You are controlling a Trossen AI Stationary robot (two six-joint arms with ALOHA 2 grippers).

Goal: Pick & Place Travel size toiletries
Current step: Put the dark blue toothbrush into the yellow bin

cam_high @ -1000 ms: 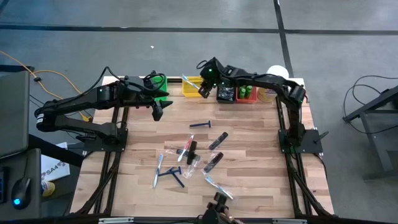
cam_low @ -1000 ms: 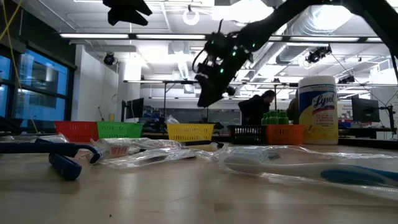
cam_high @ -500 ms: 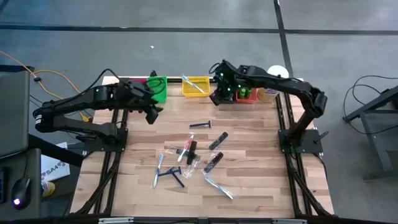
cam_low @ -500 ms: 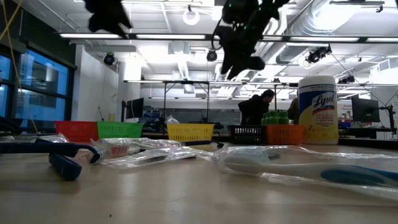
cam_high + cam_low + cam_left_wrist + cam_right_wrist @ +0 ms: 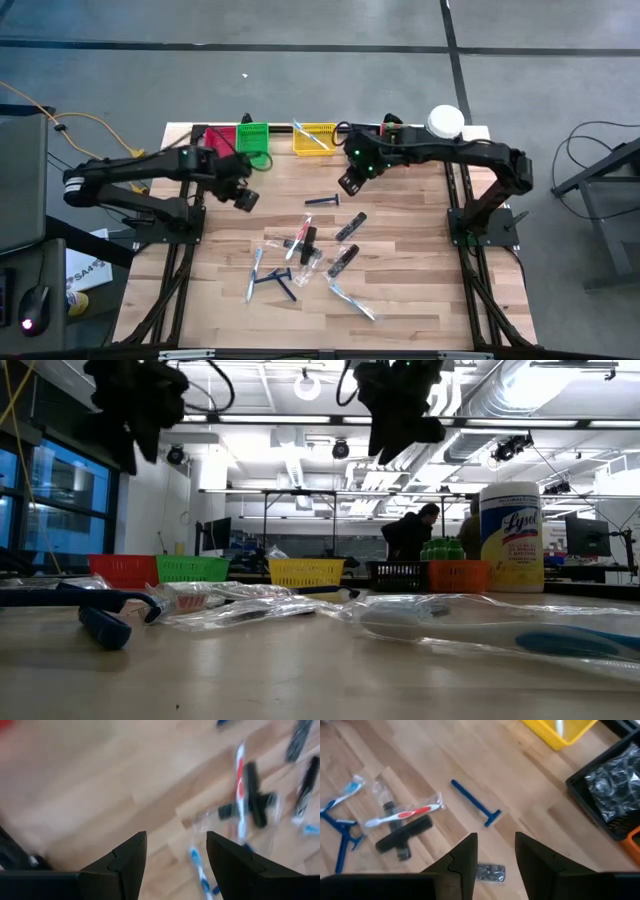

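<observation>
High view: right gripper (image 5: 349, 183) above table, blue razor (image 5: 322, 200) just beside it toward centre; left gripper (image 5: 245, 198) well apart from toiletry scatter.
Right wrist view: fingers spread, empty; razor (image 5: 476, 808) just ahead.
Left wrist view: fingers spread, empty; wrapped toothbrush (image 5: 240, 790) ahead.

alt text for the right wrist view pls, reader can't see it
The right gripper, open and empty, hangs over the wooden table above a blue razor. Beside the razor lie a wrapped toothbrush and a black tube; a yellow bin and a black bin stand beyond.
</observation>
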